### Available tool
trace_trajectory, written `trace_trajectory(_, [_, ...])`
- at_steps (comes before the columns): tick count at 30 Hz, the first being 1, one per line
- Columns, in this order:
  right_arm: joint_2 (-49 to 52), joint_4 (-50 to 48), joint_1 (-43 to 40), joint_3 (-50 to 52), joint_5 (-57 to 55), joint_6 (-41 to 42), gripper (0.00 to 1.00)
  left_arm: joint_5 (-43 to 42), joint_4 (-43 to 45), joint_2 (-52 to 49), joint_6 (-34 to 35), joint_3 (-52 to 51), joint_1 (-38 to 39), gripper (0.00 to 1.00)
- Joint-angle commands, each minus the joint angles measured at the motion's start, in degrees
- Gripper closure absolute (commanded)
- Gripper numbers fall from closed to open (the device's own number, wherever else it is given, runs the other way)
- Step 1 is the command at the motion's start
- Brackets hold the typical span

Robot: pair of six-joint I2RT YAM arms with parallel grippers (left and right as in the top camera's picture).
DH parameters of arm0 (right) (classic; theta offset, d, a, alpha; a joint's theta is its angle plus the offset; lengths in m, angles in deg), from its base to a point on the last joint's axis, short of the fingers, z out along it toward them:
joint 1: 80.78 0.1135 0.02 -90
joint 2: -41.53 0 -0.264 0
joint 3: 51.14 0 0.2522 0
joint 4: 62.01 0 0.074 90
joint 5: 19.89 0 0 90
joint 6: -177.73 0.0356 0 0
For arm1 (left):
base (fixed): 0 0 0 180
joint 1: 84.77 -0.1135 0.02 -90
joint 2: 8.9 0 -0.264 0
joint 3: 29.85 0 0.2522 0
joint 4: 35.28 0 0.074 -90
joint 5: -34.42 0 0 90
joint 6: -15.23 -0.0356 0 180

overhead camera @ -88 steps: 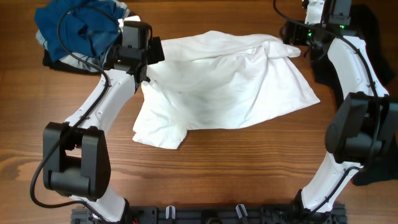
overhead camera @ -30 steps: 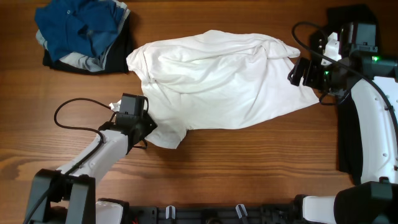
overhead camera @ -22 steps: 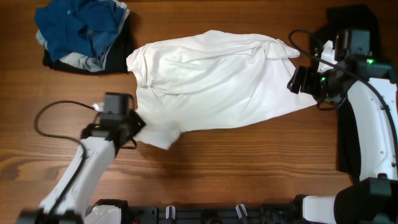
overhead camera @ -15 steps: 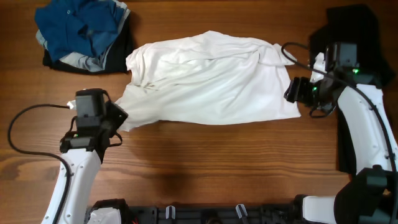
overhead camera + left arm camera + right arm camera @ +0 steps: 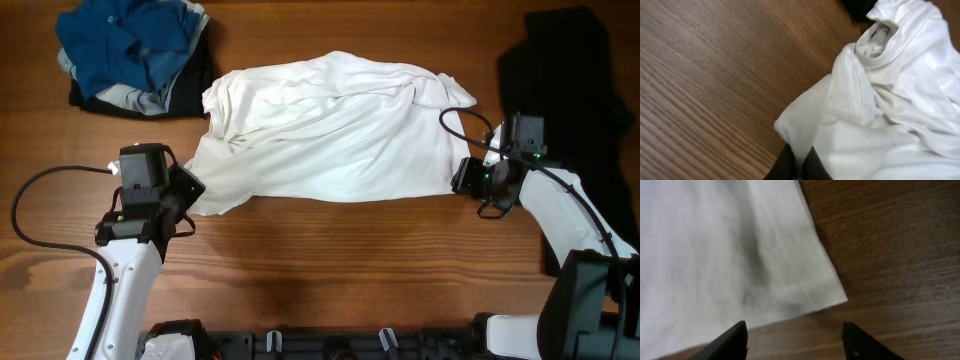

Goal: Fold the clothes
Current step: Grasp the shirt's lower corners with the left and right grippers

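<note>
**Task item.** The white shirt [image 5: 330,130] lies across the middle of the wooden surface [image 5: 350,270]. It is spread wide but wrinkled, with folds running along its upper half. Its lower edge runs nearly straight from the lower-left corner to the lower-right corner. In the frame 2.9 s ago the shirt was bunched, with a flap hanging down at lower left and its right side reaching further right. It is now drawn out to the left, and its right edge sits further in.

**Left claw.** The left claw [image 5: 193,195] is at the shirt's lower-left corner. In the left wrist view the claw [image 5: 800,162] is pinched narrow on a fold of the shirt [image 5: 890,100], with white cloth rising between the dark fingers [image 5: 785,165]. Its position matches the frame 0.5 s ago. At 1.0 s ago it stood further right, at the shirt's hanging flap.

**Right claw.** The right claw [image 5: 462,180] is at the shirt's lower-right corner. It has dropped down the right edge since 0.5 s ago. In the right wrist view the claw [image 5: 796,340] is spread wide and holds nothing. The shirt's corner [image 5: 832,297] lies flat on the surface [image 5: 880,240], ahead of the gap between the fingers [image 5: 732,340].

**Other items.** A pile of blue clothes [image 5: 135,50] lies at far left and a black garment [image 5: 565,90] at far right, both unchanged.
</note>
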Motion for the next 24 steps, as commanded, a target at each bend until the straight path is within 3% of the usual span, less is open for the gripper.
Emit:
trace_trajectory(1, [0.59, -3.98, -0.24, 3.61, -2.23, 3.98, 0.4, 0.81, -1.57, 0.42, -0.92, 0.48, -0.35, 0.96])
trace_trajectory(9, [1.92, -10.56, -0.24, 6.67, -2.19, 6.67, 0.41, 1.05, -4.28, 0.42, -0.92, 0.48, -0.35, 0.96])
trace_trajectory(19, [10.75, -16.2, -0.13, 6.67, 1.55, 9.22, 0.5, 1.05, -6.16, 0.42, -0.94, 0.48, -0.35, 0.96])
trace_trajectory(20, [10.78, -16.15, -0.13, 6.67, 1.55, 9.22, 0.54, 1.05, -6.23, 0.42, -0.94, 0.48, -0.35, 0.96])
trace_trajectory(23, [10.75, -15.54, -0.13, 6.64, 1.92, 9.2, 0.89, 1.03, -6.25, 0.42, -0.92, 0.48, -0.35, 0.96])
trace_trajectory(24, [10.75, -15.39, -0.13, 6.64, 2.75, 9.16, 0.96, 1.03, -6.25, 0.42, -0.92, 0.48, -0.35, 0.96])
